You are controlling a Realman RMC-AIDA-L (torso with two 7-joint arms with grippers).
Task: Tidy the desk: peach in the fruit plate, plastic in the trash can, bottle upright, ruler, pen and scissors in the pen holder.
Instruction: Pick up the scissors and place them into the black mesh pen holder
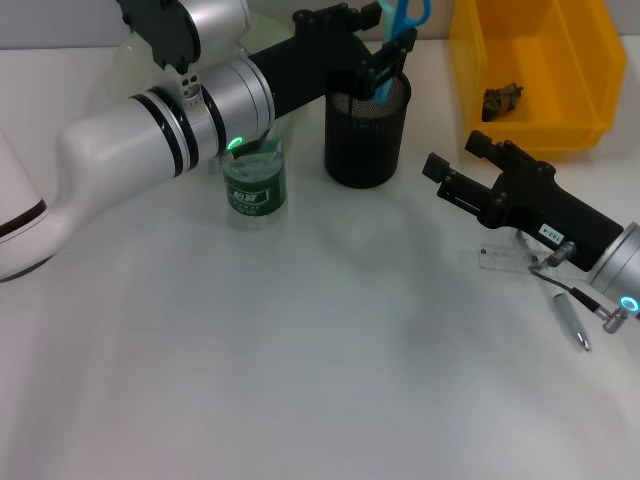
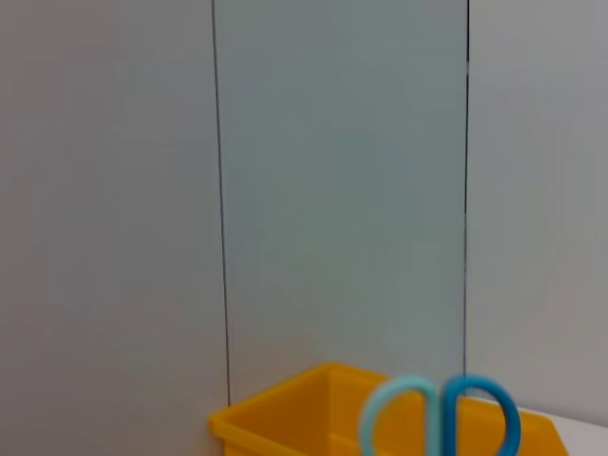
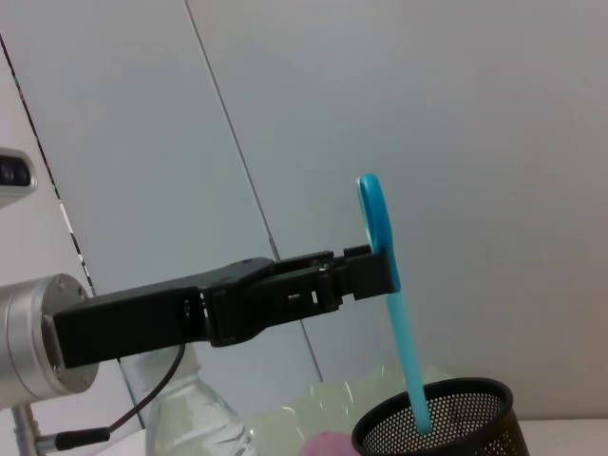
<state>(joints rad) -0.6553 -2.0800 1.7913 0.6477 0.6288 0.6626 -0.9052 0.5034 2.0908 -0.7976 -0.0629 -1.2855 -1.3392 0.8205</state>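
Note:
My left gripper is opening around the blue scissors, upright over the black mesh pen holder. In the right wrist view the scissors' tip dips inside the holder's rim. Beside the holder stands the green bottle, upright. A clear ruler and a silver pen lie on the table under my right arm. My right gripper hovers open, with nothing between its fingers. A pink peach lies in the pale green fruit plate.
The yellow trash can stands at the back right with crumpled plastic inside. The pale green plate sits at the back left, mostly behind my left arm. White tabletop stretches across the front.

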